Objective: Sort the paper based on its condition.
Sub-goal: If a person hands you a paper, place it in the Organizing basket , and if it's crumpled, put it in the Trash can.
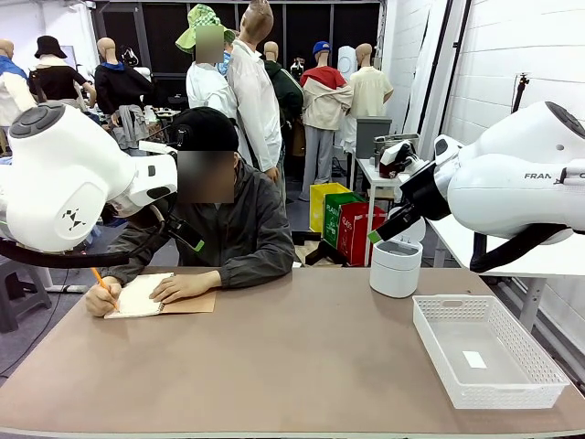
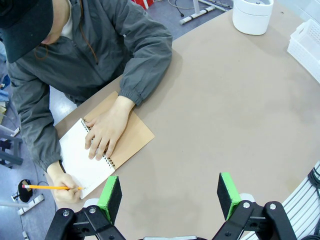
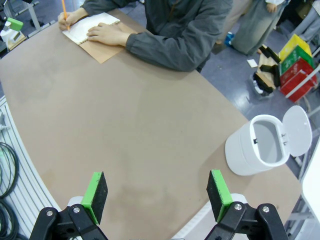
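Note:
No loose white sheet lies on the table. A person at the far side writes with an orange pencil (image 1: 99, 279) (image 2: 50, 187) on the white page of a spiral notebook (image 1: 144, 297) (image 2: 82, 152) (image 3: 92, 25) with a brown cover, the other hand resting on it. My left gripper (image 2: 170, 192) hangs open high above the table, near the notebook, with nothing between its green pads (image 2: 110, 197). My right gripper (image 3: 157, 192) is also open and empty, high over the table's right part, with the bin off to one side.
A white bin (image 1: 396, 267) (image 3: 260, 147) with its lid flipped open stands at the far right of the table. A white mesh basket (image 1: 439, 343) (image 2: 305, 42) sits at the near right with a small white label on its floor. The brown table (image 1: 292, 366) is bare in the middle.

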